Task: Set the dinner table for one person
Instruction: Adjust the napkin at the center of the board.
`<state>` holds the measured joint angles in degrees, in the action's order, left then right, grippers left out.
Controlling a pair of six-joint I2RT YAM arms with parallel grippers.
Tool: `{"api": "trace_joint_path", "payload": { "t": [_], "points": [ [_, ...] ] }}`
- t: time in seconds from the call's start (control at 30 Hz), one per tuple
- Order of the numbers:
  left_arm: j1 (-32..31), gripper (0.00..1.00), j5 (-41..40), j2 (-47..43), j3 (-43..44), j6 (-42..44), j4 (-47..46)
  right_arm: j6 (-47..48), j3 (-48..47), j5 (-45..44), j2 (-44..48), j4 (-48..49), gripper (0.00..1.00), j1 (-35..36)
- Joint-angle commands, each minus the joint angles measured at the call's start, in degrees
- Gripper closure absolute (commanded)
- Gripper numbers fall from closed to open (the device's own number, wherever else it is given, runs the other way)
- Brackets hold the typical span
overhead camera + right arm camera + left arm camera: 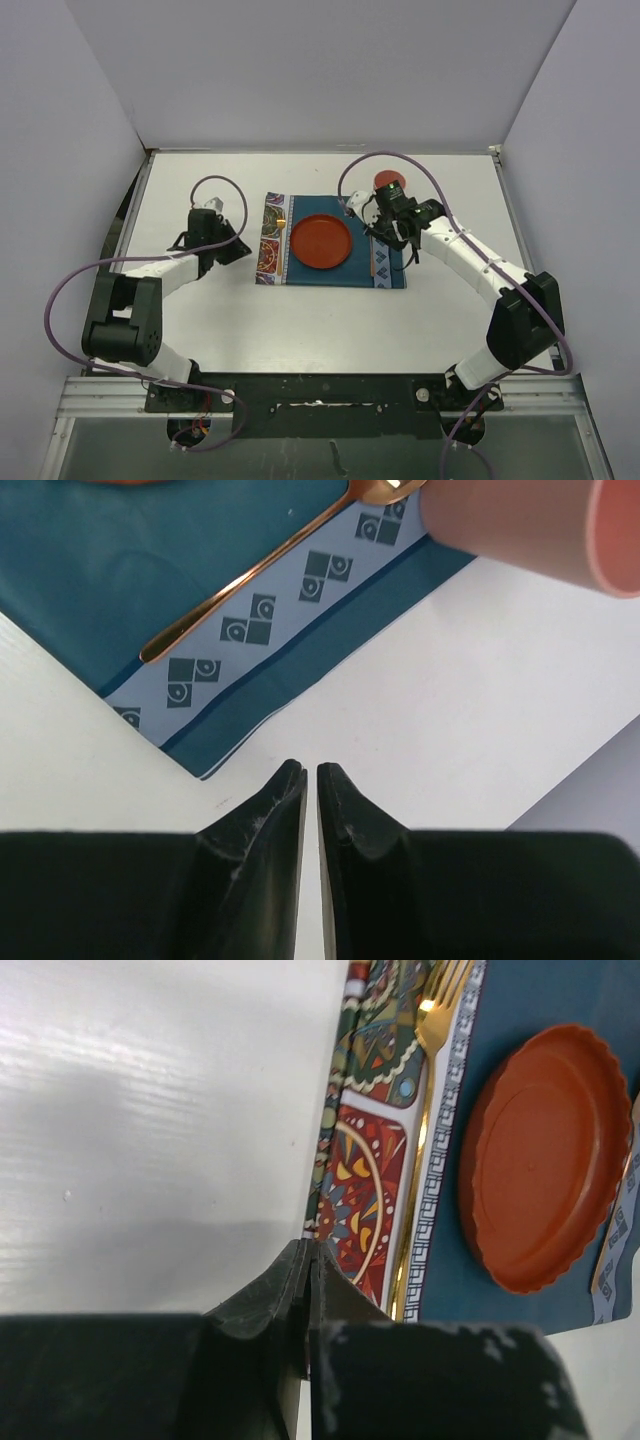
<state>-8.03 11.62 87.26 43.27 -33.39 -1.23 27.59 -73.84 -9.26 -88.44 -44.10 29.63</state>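
White surface (320,325) spreads beneath both arms. The left hand (308,1250) is clenched, empty, at the left edge of the placemat (330,276); the right hand (310,770) is barely parted (grasping nothing), nearer the cup (520,525).

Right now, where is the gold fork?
In the left wrist view, the gold fork lies on the placemat, along its patterned left end, just left of the red plate and not touching it.
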Motion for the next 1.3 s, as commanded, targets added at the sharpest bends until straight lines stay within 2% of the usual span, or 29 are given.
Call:
{"api": "trace_joint_path", "payload": {
  "t": [0.0, 0.47, 1.27],
  "points": [
    [0.21, 1.0, 2.25, 2.53, -2.29, -5.13, -9.49, 0.71, 2.82, -1.75, 3.64, 3.23, 0.87, -0.79],
    [-0.74, 1.0, 5.74, 7.37, -6.57, -11.92, -17.31, 1.12, 5.51, -1.59, 3.45, 4.77, 0.9, -2.71],
    [-2.55, 1.0, 5.02, 5.58, -13.29, -15.83, -20.93, 1.02, 5.55, -1.12, 2.96, 5.07, 0.93, -2.73]
  ]
}}
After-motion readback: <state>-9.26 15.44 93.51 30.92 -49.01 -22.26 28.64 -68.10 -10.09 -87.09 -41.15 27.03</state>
